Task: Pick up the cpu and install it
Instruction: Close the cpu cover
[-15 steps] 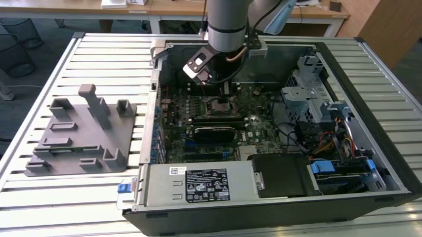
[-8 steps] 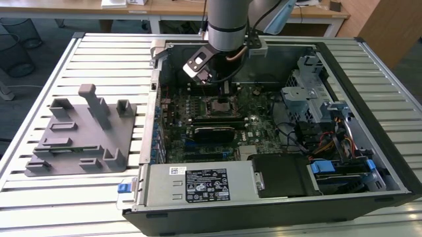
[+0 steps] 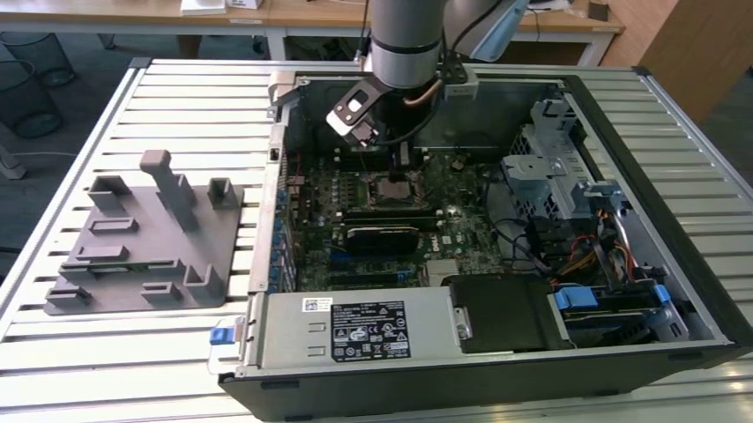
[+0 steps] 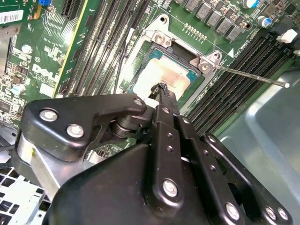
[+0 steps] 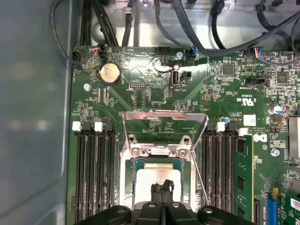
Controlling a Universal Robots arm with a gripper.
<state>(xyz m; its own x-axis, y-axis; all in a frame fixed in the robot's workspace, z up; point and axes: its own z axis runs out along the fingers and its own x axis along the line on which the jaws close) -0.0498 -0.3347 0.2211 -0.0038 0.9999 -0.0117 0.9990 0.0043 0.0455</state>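
The cpu (image 5: 149, 174) lies flat in the motherboard's socket, pale beige top up, inside the open computer case (image 3: 701, 304). In the second wrist view the cpu (image 4: 161, 71) sits inside the metal socket frame. My gripper (image 5: 162, 189) is shut, its two black fingertips pressed together right over the middle of the chip; whether they touch it I cannot tell. The second wrist view has the gripper (image 4: 161, 89) at the chip's near edge. In the exterior view the gripper (image 3: 399, 174) reaches down over the cpu (image 3: 394, 189).
The socket's load plate (image 5: 164, 117) stands flipped open and its thin lever (image 4: 253, 75) sticks out sideways. Memory slots (image 5: 93, 173) flank the socket. A black ribbed block (image 3: 379, 236) lies near it. A grey tray with upright posts (image 3: 141, 238) sits at the exterior view's left.
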